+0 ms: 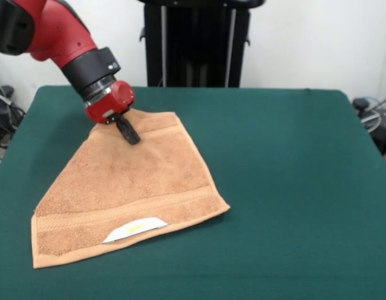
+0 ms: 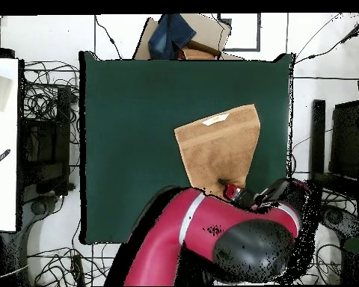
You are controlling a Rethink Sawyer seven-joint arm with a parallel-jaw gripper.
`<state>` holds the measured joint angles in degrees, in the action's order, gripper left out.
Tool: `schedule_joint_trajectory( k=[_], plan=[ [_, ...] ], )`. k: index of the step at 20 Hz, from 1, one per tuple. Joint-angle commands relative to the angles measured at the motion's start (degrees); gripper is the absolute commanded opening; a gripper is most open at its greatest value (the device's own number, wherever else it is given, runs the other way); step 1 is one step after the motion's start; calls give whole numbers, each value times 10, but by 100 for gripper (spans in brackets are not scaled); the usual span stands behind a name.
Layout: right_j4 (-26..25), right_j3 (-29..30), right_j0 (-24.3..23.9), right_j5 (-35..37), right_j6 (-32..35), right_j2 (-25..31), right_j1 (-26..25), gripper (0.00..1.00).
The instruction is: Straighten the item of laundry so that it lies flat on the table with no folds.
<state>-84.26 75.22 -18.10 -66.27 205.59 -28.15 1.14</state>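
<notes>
on the towel [image 1: 127,187] far end, fingers [image 1: 128,132] press; grip cannot be told.

You had white wall [image 1: 305,44] behind, at 12 o'clock in front view. Overhead view: pale floor [image 2: 328,60] all round, black cables [image 2: 48,97] tangled at 9 o'clock, white board [image 2: 3,142] at far 9, cardboard box [image 2: 205,34] with blue cloth [image 2: 171,34] at 12.
</notes>
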Motion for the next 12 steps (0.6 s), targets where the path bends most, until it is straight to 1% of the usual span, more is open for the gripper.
schedule_joint_trajectory(
  k=[1, 2, 5, 6, 7, 9, 10, 12],
  plan=[
    [101, -13, 28, 253, -36, 33, -68, 0],
    [110, -13, 26, 255, -46, 33, -71, 0],
    [114, -20, 15, 231, -54, 35, -82, 0],
    [104, -28, 12, 219, -48, 36, -86, 0],
    [108, -28, 12, 218, -57, 33, -87, 0],
    [108, -30, 2, 192, -45, 45, -92, 0],
    [110, -32, -15, 159, -33, 63, -97, 0],
    [113, -43, -44, 105, -37, 92, -109, 0]
  ],
)
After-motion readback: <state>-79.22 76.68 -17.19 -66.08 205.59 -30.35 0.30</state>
